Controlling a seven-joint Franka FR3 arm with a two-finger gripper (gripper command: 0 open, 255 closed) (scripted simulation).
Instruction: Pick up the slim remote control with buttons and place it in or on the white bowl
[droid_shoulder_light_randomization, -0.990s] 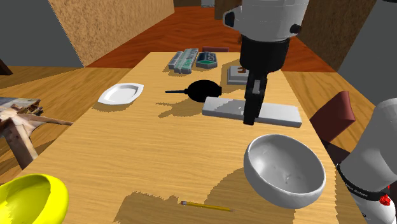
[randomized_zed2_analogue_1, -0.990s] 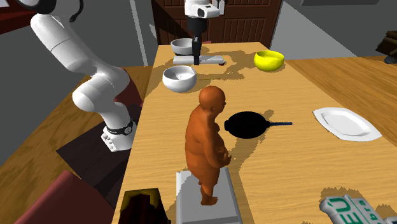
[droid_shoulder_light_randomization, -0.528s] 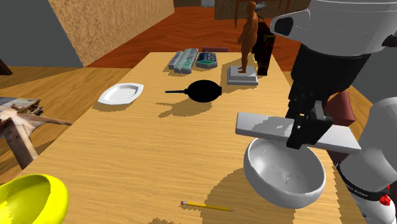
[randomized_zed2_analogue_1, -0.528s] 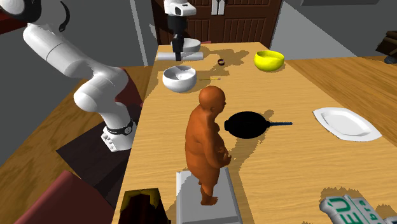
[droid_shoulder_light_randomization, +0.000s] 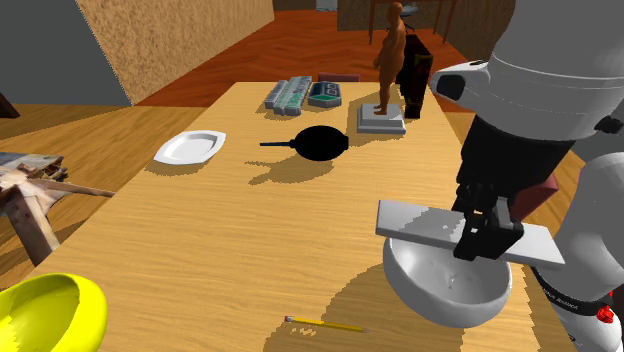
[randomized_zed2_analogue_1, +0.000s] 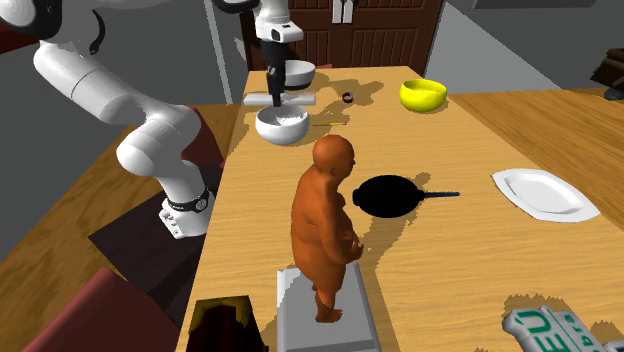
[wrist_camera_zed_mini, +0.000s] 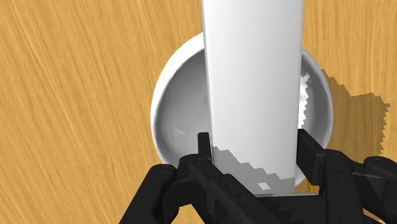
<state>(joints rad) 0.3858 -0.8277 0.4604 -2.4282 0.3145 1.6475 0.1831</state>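
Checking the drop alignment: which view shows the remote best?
Wrist view: the remote lies lengthwise over the bowl, clasped by the claw. Shoulder view shows it side-on; second exterior view, from far off.

— What is under the gripper (droid_shoulder_light_randomization: 478, 240)?

— The bowl (droid_shoulder_light_randomization: 440, 290), straight below it, standing on the table (droid_shoulder_light_randomization: 200, 250). The remote (droid_shoulder_light_randomization: 420, 222) is clasped crosswise between the fingers, its ends jutting past the hand on both sides, over the bowl's mouth. Whether it touches the rim I cannot tell.

— And around the hand?

— A pencil (droid_shoulder_light_randomization: 325, 324) lies on the table near the bowl, toward the shoulder view's left of the hand. Well apart, farther that way, lie a pan (droid_shoulder_light_randomization: 320, 142) and, past it, a plate (droid_shoulder_light_randomization: 190, 147). A figurine (droid_shoulder_light_randomization: 392, 55) stands on its base at the table's far end, well away from the hand.
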